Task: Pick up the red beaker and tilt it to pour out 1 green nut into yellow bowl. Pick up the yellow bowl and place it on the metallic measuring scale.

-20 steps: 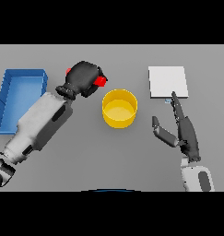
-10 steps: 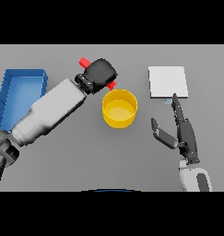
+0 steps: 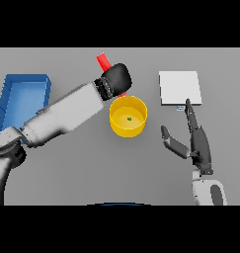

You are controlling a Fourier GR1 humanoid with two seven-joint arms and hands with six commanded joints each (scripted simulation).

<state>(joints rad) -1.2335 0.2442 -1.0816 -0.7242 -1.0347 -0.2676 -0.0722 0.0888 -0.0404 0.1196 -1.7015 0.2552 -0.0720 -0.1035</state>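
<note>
My left hand (image 3: 116, 79) is shut on the red beaker (image 3: 103, 61), which is tilted above the far left rim of the yellow bowl (image 3: 128, 125); most of the beaker is hidden by the hand. One green nut (image 3: 129, 118) lies inside the bowl. The metallic measuring scale (image 3: 179, 87) sits at the back right. My right hand (image 3: 195, 141) stands open to the right of the bowl, fingers straight and pointing at the scale's near edge.
A blue tray (image 3: 22, 94) lies at the far left, partly behind my left forearm.
My left hand has carried the red beaker rightward over the bowl and tilted it further. A green nut now lies in the bowl. The right hand has stayed put.
</note>
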